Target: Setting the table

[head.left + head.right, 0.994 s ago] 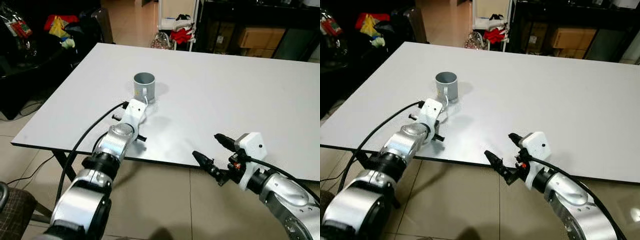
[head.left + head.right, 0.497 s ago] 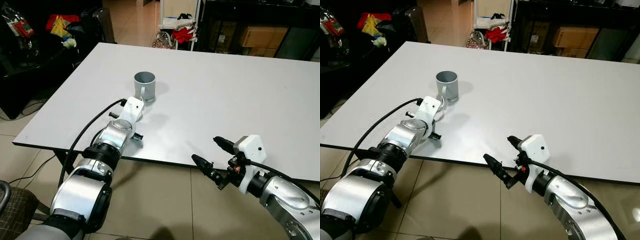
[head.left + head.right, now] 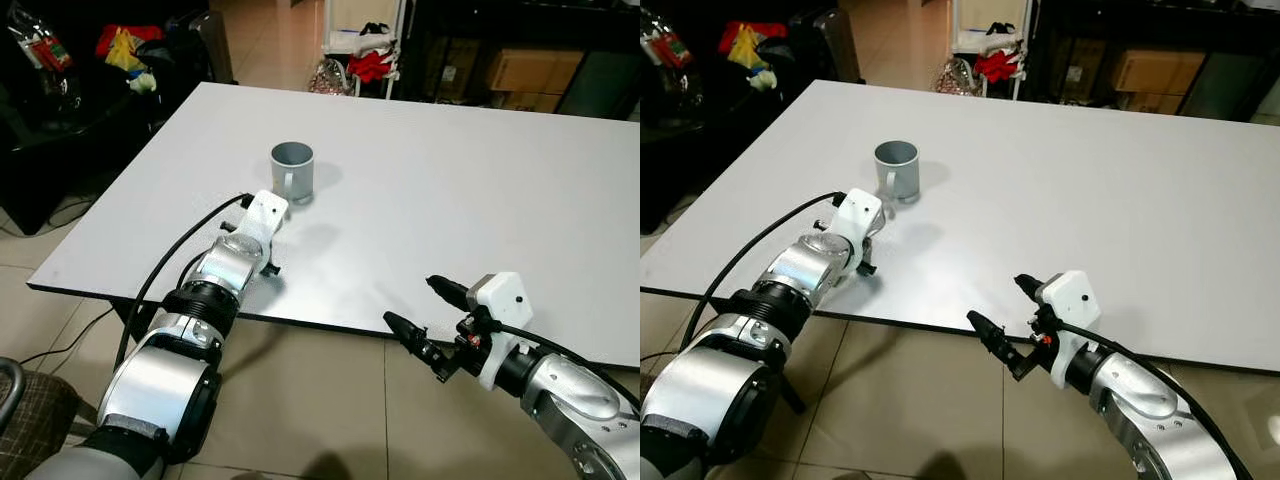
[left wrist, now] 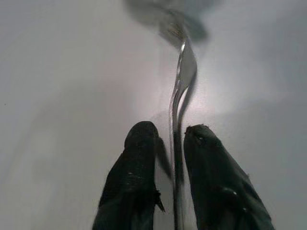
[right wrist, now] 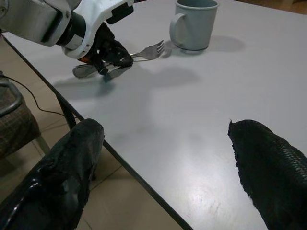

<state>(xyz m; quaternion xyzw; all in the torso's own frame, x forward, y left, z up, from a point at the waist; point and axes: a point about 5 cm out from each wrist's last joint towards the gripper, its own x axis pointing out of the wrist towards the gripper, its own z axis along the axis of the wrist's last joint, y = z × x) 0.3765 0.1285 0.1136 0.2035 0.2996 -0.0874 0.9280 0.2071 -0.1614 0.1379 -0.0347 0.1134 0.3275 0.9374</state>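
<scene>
We see the head views evenly and brightly lit from overhead, the white table [image 3: 480, 170] carrying a soft sheen near its front edge and the mug [image 3: 293, 171] and left arm [image 3: 225, 275] dropping pale, short shadows; the room behind the table falls off into dim, dark corners, though detail in the foreground stays sharp. In the left wrist view the light is greyer and dimmer, the two black fingers [image 4: 136, 182] are close and soft, and the fork [image 4: 181, 81] blurs toward its far end; in the right wrist view the near fingertips [image 5: 67, 177] loom large and out of focus, while the mug and fork beyond are clear, with faint shadows.
</scene>
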